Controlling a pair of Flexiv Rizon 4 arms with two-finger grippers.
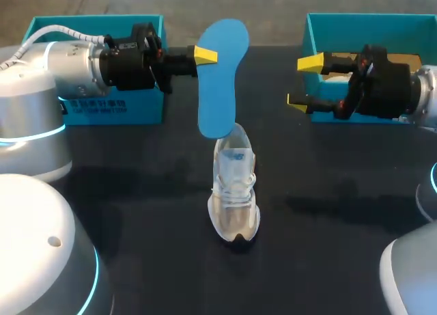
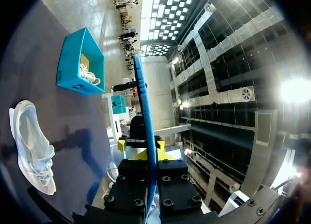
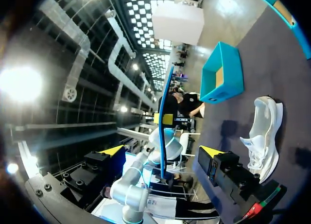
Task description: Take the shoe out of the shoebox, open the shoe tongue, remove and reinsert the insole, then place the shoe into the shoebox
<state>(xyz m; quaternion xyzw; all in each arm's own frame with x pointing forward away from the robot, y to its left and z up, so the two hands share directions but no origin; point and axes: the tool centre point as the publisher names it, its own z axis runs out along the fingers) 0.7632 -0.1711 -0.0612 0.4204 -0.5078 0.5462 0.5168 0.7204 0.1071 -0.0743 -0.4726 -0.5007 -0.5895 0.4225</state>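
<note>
My left gripper (image 1: 205, 54) is shut on the edge of a blue insole (image 1: 222, 76), which it holds upright in the air above the heel end of the shoe. From the left wrist the insole (image 2: 146, 127) shows edge-on between the fingers of that gripper (image 2: 141, 149). The white mesh shoe (image 1: 234, 192) stands on the dark table (image 1: 136, 192), toe towards the front edge. My right gripper (image 1: 304, 83) hangs open to the right of the insole, nothing between its yellow tips. In the right wrist view this gripper (image 3: 162, 151) faces the insole (image 3: 165, 117), with the shoe (image 3: 262, 131) beside it.
A teal shoebox (image 1: 95, 62) stands at the back left behind my left arm. A second teal box (image 1: 369, 28) at the back right, with a white shoe (image 2: 90, 77) inside, sits behind my right gripper. Both boxes are open.
</note>
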